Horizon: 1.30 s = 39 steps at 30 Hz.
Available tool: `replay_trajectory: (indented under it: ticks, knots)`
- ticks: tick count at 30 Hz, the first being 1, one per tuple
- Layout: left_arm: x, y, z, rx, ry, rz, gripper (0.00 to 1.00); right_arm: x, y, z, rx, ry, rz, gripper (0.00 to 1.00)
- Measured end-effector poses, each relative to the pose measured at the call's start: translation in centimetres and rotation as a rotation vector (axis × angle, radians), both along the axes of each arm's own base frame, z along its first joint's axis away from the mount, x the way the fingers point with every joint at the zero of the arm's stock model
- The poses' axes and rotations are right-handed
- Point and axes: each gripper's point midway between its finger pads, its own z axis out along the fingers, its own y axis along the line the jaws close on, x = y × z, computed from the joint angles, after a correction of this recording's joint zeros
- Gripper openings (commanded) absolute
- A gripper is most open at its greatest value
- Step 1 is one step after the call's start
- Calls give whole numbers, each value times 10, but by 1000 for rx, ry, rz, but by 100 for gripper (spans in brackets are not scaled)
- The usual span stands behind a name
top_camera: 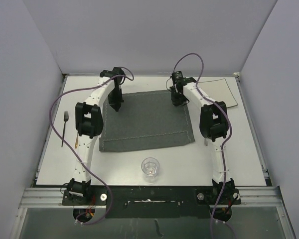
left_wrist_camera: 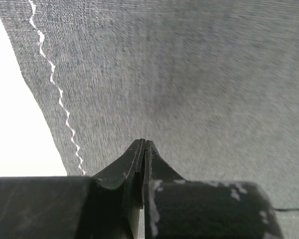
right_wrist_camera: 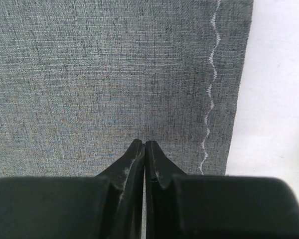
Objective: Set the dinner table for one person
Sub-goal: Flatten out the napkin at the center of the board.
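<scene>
A dark grey stitched placemat lies flat in the middle of the white dinner table. My left gripper is at its far left corner and my right gripper at its far right corner. In the left wrist view the jaws are pressed together at the placemat's edge, with white table to the left. In the right wrist view the jaws are also shut at the cloth, with its stitched edge and table on the right.
A fork and a thin brownish utensil lie at the table's left side. A clear glass stands near the front edge. A flat white rectangular sheet or board sits at the back right. Walls enclose three sides.
</scene>
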Motion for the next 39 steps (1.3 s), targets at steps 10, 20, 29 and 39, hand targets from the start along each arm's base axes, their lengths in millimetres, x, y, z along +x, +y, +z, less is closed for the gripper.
replay_trajectory:
  ticks: [10,20,29,39]
  knots:
    - [4,19,-33,16,60,56,0,7,6,6,22,-17,8,0]
    - [13,20,-40,-24,63,64,0,12,7,-14,20,8,-4,0]
    - [29,14,-42,-77,35,57,0,20,1,-17,30,0,-37,0]
    - [52,4,-41,-197,-26,65,0,45,-16,-17,66,-42,-105,0]
